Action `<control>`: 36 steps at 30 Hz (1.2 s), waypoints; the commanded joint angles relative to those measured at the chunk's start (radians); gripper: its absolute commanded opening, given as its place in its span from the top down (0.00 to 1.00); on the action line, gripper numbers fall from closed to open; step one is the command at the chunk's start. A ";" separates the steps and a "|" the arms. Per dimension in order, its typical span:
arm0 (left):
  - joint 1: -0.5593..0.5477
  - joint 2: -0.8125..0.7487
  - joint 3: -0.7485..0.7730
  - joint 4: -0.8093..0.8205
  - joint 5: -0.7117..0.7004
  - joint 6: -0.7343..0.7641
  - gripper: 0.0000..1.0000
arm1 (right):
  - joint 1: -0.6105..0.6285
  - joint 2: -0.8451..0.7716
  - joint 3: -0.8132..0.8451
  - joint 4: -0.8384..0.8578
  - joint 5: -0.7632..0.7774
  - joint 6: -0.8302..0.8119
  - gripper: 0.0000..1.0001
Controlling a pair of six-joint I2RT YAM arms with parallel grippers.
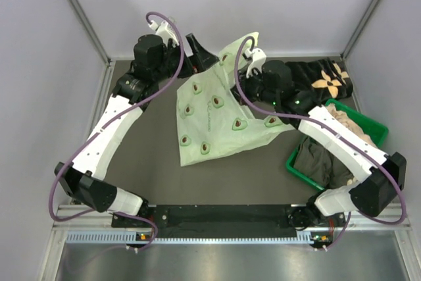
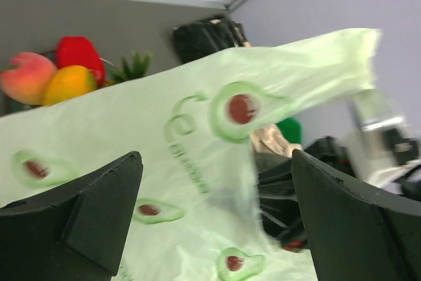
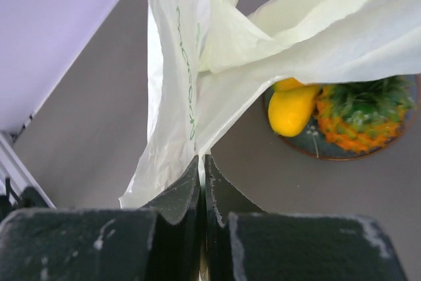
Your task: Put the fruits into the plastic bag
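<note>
The pale green plastic bag (image 1: 217, 113) with avocado prints is held up in the air over mid-table. My right gripper (image 1: 248, 62) is shut on the bag's edge; in the right wrist view the gripper (image 3: 202, 162) pinches the bag (image 3: 177, 97). Under the raised film a yellow piece (image 3: 293, 106) and the pineapple (image 3: 362, 116) sit on a small plate (image 3: 296, 144). My left gripper (image 1: 197, 49) is open and empty beside the bag's far left edge. In its view the gripper (image 2: 216, 159) faces the bag (image 2: 164, 162); behind are a peach, a mango (image 2: 26, 77) (image 2: 69, 85), a red fruit (image 2: 79, 52) and the pineapple crown (image 2: 135, 65).
A green basket (image 1: 358, 122) with clothes stands at the right, under my right arm. Dark cloth with a pale flower print (image 1: 325, 80) lies at the back right. The walls close in the back and both sides.
</note>
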 commanded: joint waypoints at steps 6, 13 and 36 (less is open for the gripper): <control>-0.085 -0.091 -0.068 -0.065 -0.061 0.052 0.01 | 0.011 0.022 0.155 -0.150 0.134 0.096 1.00; -0.182 -0.109 -0.194 0.087 -0.043 -0.072 0.01 | 0.011 0.034 0.154 -0.169 0.126 0.104 1.00; -0.197 0.064 -0.181 0.159 -0.087 -0.084 0.26 | 0.011 0.002 0.112 -0.146 0.094 0.064 1.00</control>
